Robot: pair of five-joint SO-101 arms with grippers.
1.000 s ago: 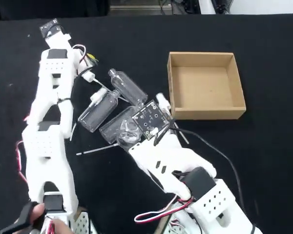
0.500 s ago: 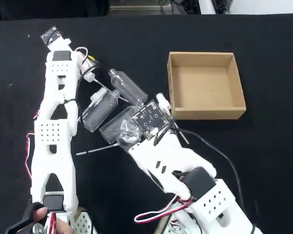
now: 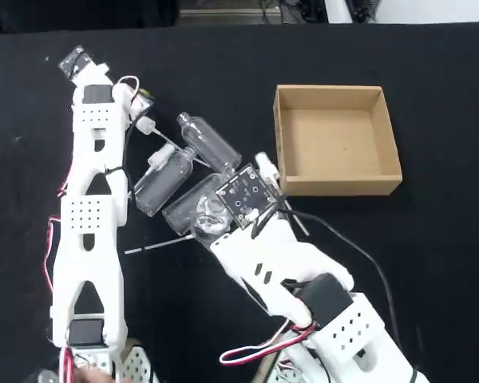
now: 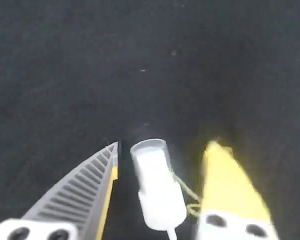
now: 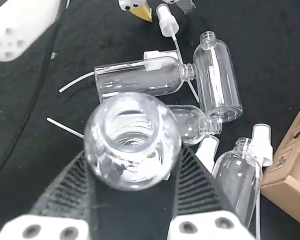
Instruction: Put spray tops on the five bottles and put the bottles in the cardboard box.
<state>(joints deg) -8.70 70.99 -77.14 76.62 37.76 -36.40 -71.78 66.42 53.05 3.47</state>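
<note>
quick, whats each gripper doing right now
Left gripper: open, with a spray top loose between its fingers.
Right gripper: closed, holding a bottle.

Clear, glossy plastic bottles (image 3: 211, 144) lie beside the matt cardboard box (image 3: 335, 185); the desk (image 3: 431, 239) looks like matt black cloth.

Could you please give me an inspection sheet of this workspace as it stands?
Surface: black table, flat.
Job's things: cardboard box empty; four bottles lying beside it, necks bare; loose spray tops among them.
Part of a spray top: thin white tube by the bottles.
Grippers: left gripper open around a spray top; right gripper shut on a fifth bottle.
Cables: black cable across the table; red and white wires at an arm's base.
Surroundings: dark equipment beyond the far edge.
</note>
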